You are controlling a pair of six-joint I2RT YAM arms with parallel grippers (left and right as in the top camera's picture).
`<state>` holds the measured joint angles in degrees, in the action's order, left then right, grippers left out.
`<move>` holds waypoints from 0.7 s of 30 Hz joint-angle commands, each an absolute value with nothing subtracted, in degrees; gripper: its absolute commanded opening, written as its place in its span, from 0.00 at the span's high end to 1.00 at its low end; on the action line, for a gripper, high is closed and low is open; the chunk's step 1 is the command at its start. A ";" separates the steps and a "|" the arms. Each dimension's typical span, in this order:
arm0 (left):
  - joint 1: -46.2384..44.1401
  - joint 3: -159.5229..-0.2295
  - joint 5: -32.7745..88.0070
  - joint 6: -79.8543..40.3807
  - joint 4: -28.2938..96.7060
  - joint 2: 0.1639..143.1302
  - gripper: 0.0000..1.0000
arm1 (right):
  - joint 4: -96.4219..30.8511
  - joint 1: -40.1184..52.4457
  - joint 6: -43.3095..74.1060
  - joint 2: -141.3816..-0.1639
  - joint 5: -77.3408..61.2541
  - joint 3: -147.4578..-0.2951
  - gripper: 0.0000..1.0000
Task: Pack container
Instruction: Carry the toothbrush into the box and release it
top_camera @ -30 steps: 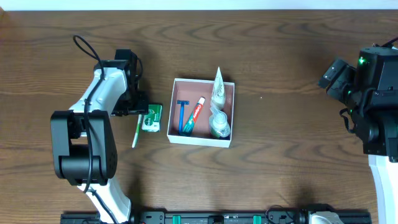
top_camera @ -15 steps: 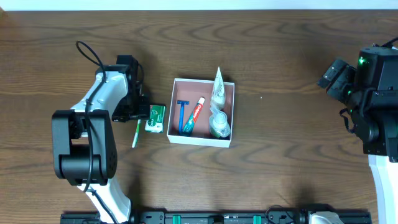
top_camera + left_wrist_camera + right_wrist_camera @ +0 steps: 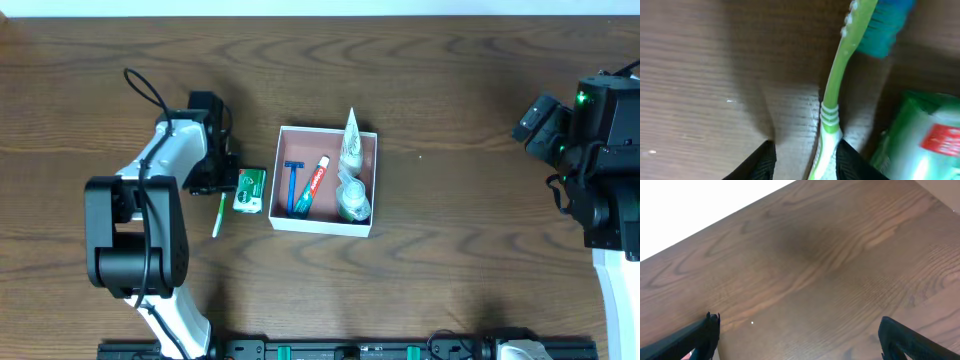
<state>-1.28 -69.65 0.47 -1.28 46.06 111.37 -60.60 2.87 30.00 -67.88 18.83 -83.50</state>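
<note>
Container (image 3: 320, 223): one, holding one razor (image 3: 293, 185); left wrist view alone showed one toothbrush (image 3: 837, 80) between parted tips of left claw (image 3: 806, 150); right claw (image 3: 799, 325) gaped.

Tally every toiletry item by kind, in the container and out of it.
Razor: 1
Toothpaste tube: 1
White tube: 1
Toothbrush: 1
Green packet: 1
Clear-wrapped green item: 1
Total: 6, 4 of them in the container

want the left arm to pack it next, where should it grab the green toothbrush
Pinch the toothbrush across its narrow handle near the white stripes, coming straight down: it lies flat on the table, and the green packet crowds one side.
</note>
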 commanded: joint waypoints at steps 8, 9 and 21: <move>-1.15 -65.87 0.93 -1.06 42.72 112.25 0.78 | -60.69 2.48 30.83 -67.85 19.05 -83.72 0.01; -1.15 -65.87 0.91 -1.06 42.72 112.22 0.81 | -60.66 2.48 30.83 -67.85 19.05 -83.72 0.01; -1.23 -71.59 0.93 -1.10 51.16 103.94 0.94 | -60.69 2.48 30.83 -67.85 19.05 -83.72 0.01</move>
